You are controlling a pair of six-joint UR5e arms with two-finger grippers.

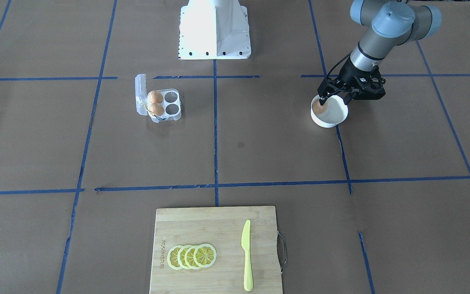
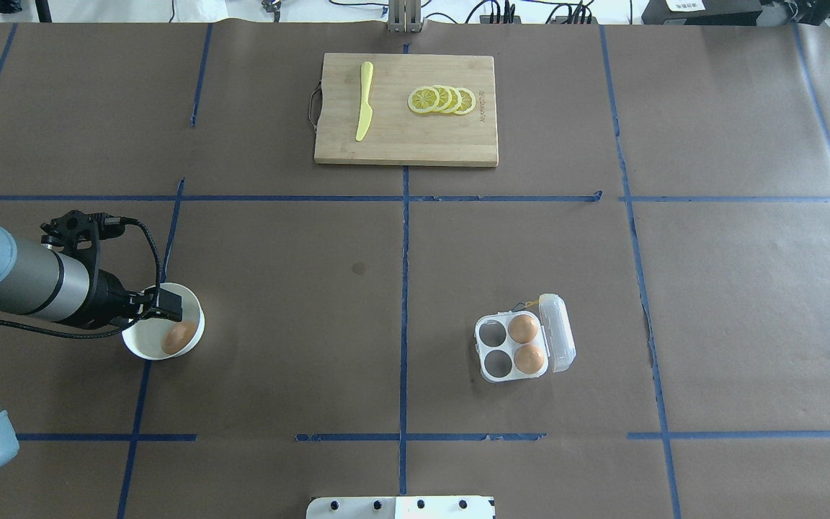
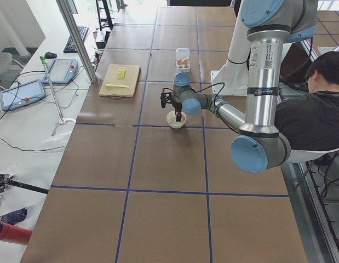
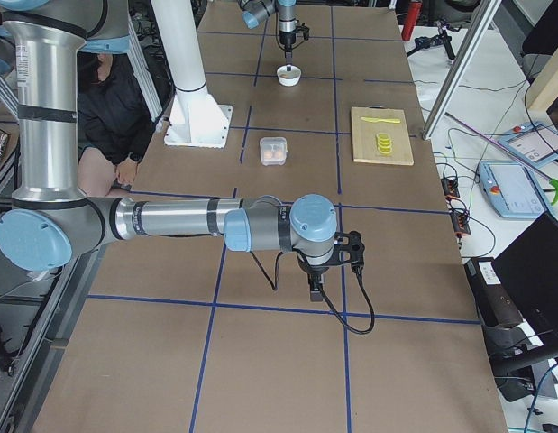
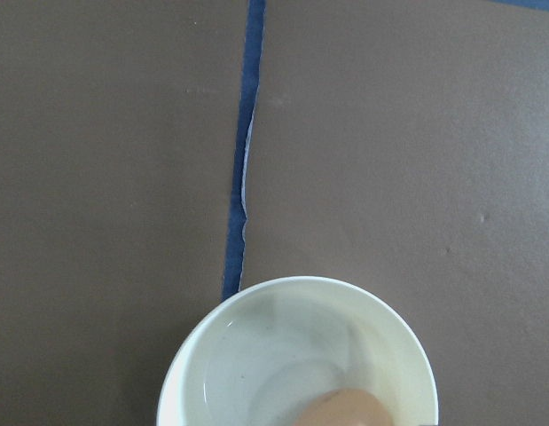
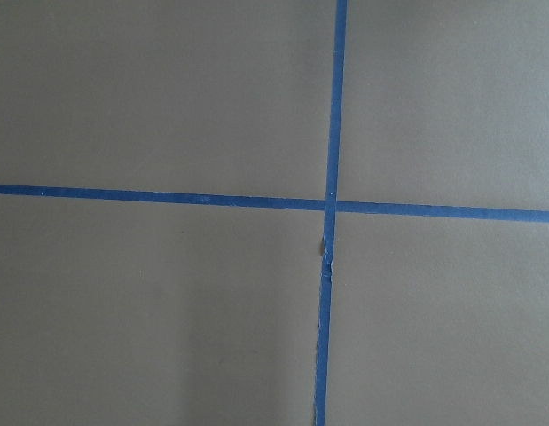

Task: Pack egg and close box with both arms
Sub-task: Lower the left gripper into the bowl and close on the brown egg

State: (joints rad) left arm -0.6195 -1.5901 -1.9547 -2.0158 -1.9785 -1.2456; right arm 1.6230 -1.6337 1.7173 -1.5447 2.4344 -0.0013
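Note:
One tan egg (image 1: 319, 108) lies in the round white bowl (image 1: 336, 119) on my left side; it also shows in the overhead view (image 2: 179, 336) and at the bottom of the left wrist view (image 5: 345, 409). My left gripper (image 1: 335, 99) hangs over the bowl, its fingers spread open, one fingertip (image 1: 322, 99) just above the egg. The clear egg box (image 1: 172, 108) stands open with its lid upright and holds two eggs (image 1: 155, 96) (image 1: 156, 109) in the cups by the hinge. My right gripper (image 4: 316, 287) hovers over bare table, far from the box; I cannot tell its state.
A wooden cutting board (image 2: 400, 137) with lemon slices (image 2: 442, 99) and a yellow knife (image 2: 364, 101) lies at the far side. The white base block (image 1: 214, 30) stands between the arms. Blue tape lines cross the brown table cover.

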